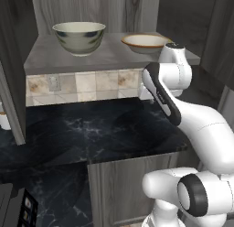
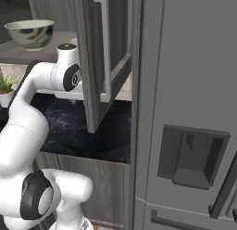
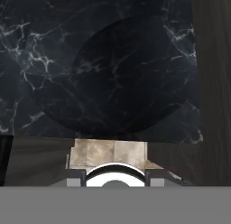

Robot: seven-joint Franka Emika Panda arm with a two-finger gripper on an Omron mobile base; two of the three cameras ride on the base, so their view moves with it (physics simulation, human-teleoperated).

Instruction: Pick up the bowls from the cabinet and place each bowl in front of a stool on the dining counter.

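1. Two bowls sit on the cabinet shelf (image 1: pixel 109 56), both back from its front edge: deep cream-green bowl (image 1: pixel 79 37) toward the shelf's left, shallow gold-rimmed bowl (image 1: pixel 145 43) toward its right. They stand well apart, neither touching the other.
2. Nearest: grey base unit (image 1: pixel 123 189) under the black marble tabletop (image 1: pixel 91 130). The tabletop's front edge runs just ahead of the arm's base.
3. Tabletop surface below the shelf is bare marble in the hand view (image 3: pixel 113 69), bounded on the right there by dark wood-grain.
4. The arm's upper link and wrist (image 1: pixel 176 68) rise to shelf height at the shelf's right end, just in front of and below the shallow bowl, partly hiding its right rim in the left base view.
5. End effector: fingers visible at the bottom of the hand view, wide apart with nothing between them.
6. Obstruction on the right: open cabinet door (image 2: pixel 99 57) with long bar handle (image 2: pixel 104 39) swings out over the tabletop, just beside the wrist in the right base view. Large grey fridge (image 2: pixel 185 108) beyond it closes off that side.
7. Left side: dark open cabinet door hangs over the tabletop, a potted plant (image 2: pixel 5 87) near it.
8. Rear: tiled backsplash (image 1: pixel 82 84) under the shelf, with a wall outlet (image 1: pixel 54 83).
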